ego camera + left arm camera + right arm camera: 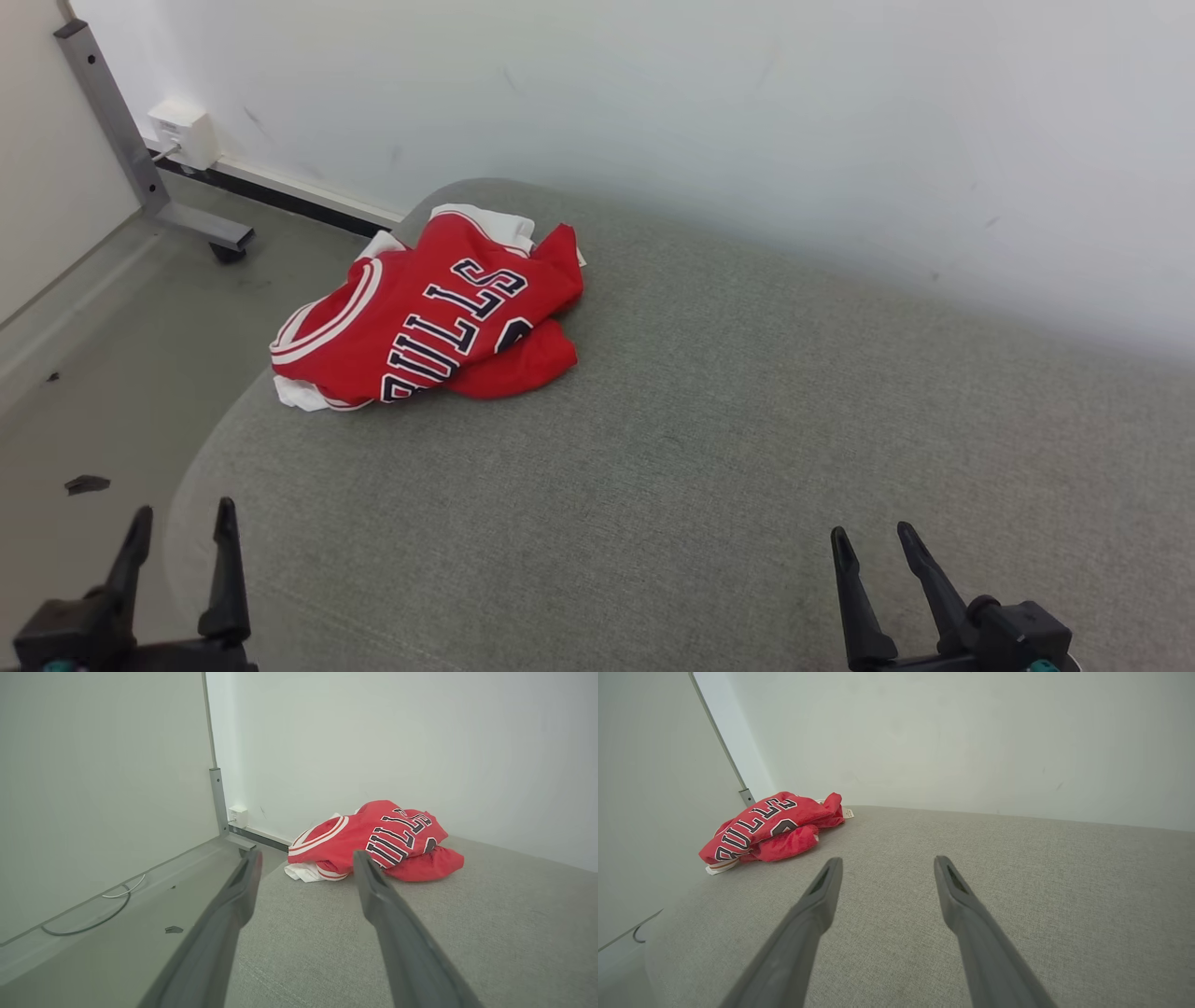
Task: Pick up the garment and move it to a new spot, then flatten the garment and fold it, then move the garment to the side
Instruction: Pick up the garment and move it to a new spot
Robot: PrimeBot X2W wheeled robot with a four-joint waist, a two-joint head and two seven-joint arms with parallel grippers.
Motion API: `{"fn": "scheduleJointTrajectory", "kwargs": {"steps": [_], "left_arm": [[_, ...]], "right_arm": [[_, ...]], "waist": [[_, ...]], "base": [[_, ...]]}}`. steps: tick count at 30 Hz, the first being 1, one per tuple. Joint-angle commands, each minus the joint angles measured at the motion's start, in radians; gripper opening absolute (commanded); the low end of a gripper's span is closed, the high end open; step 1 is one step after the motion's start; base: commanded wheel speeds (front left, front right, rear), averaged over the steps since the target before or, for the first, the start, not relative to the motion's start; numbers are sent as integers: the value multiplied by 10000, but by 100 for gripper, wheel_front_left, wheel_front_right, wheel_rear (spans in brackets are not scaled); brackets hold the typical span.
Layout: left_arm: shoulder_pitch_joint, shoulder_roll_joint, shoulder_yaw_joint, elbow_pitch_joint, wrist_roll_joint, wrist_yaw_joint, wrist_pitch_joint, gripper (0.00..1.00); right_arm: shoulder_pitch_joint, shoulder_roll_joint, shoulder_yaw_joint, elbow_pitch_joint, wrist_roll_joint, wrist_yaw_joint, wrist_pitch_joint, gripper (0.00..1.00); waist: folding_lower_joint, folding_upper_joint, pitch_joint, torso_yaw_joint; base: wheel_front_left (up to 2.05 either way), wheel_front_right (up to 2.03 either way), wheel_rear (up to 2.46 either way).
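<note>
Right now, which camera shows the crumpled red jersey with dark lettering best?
The head view: it looks down on the crumpled red jersey, showing its whole outline, lettering and white trim on the grey fabric cushion. The left wrist view sees it low, one dark finger overlapping it; the right wrist view shows it smaller, at left.

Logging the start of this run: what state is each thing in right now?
Jersey: crumpled in a heap, not folded, not held.
Left gripper: open, empty, short of the jersey.
Right gripper: open, empty, far from the jersey.
Cushion: carries the jersey near its far left corner.
</note>
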Motion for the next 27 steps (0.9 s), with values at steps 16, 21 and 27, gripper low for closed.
{"fn": "scheduleJointTrajectory", "kwargs": {"steps": [16,21,27], "left_arm": [[-2694,932,692,451,-876,-407,-245,100],[-3856,1500,961,1021,-1125,-614,-364,100],[-5197,2193,1188,1802,-1487,-792,-439,100]], "right_arm": [[-593,-28,-482,-845,-1001,33,487,100],[-836,-27,-734,-1308,-1329,33,604,100],[-1053,-24,-960,-1781,-1630,33,726,100]], "waist": [[0,0,1722,-1902],[0,0,2511,-2530],[0,0,3355,-3193]], "base": [[0,0,0],[0,0,0],[0,0,0]]}}
